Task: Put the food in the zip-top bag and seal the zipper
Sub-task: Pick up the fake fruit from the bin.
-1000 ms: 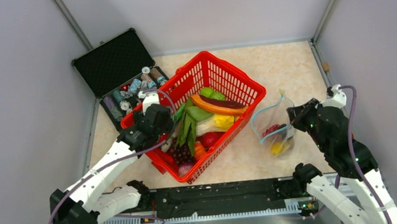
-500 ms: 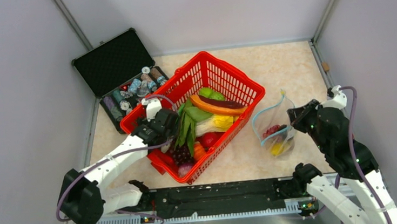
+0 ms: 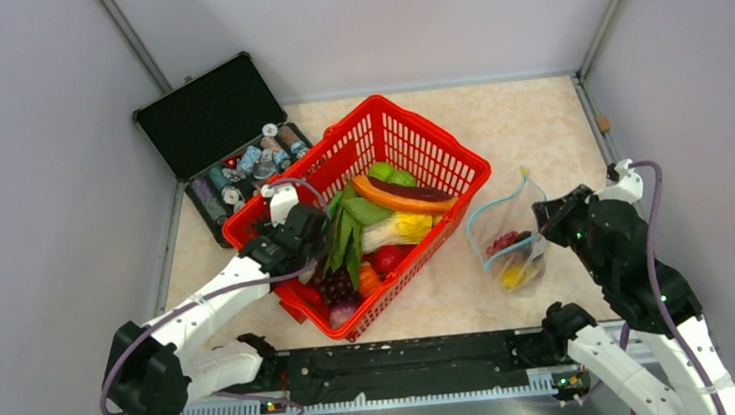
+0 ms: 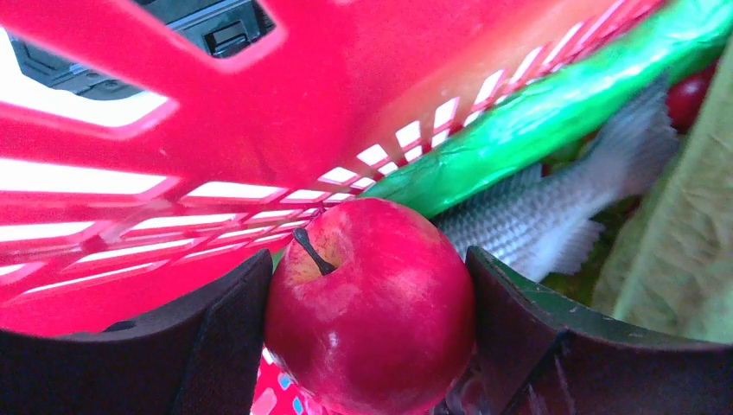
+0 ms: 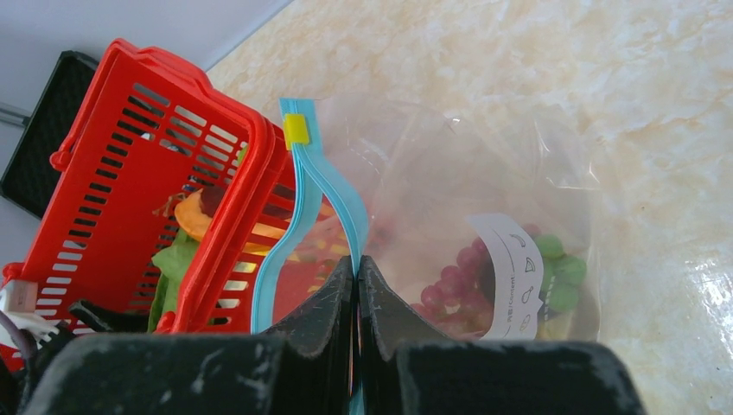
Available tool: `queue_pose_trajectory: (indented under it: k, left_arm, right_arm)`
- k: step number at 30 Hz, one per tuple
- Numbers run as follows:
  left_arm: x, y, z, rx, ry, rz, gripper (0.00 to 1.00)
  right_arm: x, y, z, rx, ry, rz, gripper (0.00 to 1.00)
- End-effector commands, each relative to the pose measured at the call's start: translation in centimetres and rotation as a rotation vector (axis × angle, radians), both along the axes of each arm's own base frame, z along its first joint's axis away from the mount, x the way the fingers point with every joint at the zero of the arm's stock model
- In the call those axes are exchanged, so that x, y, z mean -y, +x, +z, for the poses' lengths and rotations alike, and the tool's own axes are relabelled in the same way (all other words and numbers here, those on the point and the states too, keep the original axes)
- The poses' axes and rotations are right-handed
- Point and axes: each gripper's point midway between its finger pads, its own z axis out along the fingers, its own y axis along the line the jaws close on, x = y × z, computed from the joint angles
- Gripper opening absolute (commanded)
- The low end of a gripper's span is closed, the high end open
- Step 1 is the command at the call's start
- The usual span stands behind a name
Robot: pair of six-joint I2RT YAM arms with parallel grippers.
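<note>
From above, the left arm reaches forward with its elbow low, and the left tool (image 3: 298,236) dips inside the near-left corner of the red basket (image 3: 438,146), where most of the food (image 3: 385,221) lies heaped; the open black case (image 3: 215,110) sits behind it. The right arm is folded upright at the right side, and the right tool (image 3: 544,224) meets the zip-top bag (image 3: 512,245), which lies on the surface (image 3: 527,123) just beside the basket with a few pieces already in it.

At the left wrist, both fingers (image 4: 225,337) clamp a red apple (image 4: 372,303) across its widest part, against the basket wall; it looks hard, glossy and probably light, so a slip is the likely risk, and the grip across the middle suits it; a green leafy piece (image 4: 553,104) and a grey scaled piece (image 4: 553,216) crowd close behind it.

At the right wrist, the tool is pressed shut on the light-blue zipper (image 5: 307,190), pinching one lip so that the mouth gapes toward the basket; the film is thin, limp and likely to sag, so the stiffer strip is the sensible hold; the yellow slider (image 5: 296,130) sits at the far end, and the white label (image 5: 514,285) shows over purple grapes (image 5: 462,277).
</note>
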Motion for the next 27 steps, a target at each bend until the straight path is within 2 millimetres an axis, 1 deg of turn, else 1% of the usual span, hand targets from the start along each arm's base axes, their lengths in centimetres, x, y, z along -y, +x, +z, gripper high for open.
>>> queue_pose_trajectory:
  k: [1,6,9,13,18,22,27]
  left_arm:
    - [1.6,0.5,3.8,0.083,-0.075,-0.088,0.4]
    - [3.6,0.8,9.9,0.238,-0.172,-0.215,0.38]
    - [4.7,0.6,12.9,0.312,-0.229,-0.296,0.38]
    - [6.6,0.4,15.6,0.357,-0.29,-0.408,0.38]
    - [10.1,-0.4,19.3,0.446,-0.42,-0.592,0.38]
    - [12.5,-1.2,21.8,0.493,-0.515,-0.71,0.38]
    - [16.1,-2.8,25.2,0.553,-0.666,-0.908,0.39]
  right_arm:
    - [0.1,-0.2,2.7,0.073,0.04,-0.006,0.03]
    - [-0.1,-0.1,2.5,0.064,0.052,-0.003,0.03]
    - [-0.2,-0.1,2.5,0.062,0.059,-0.004,0.03]
    - [-0.4,0.1,2.4,0.053,0.057,-0.001,0.03]
    - [-0.8,0.3,2.1,0.024,0.045,0.019,0.03]
    - [-1.3,0.3,1.8,0.01,0.046,0.042,0.03]
    - [-2.0,0.3,1.5,0.002,0.062,0.077,0.03]
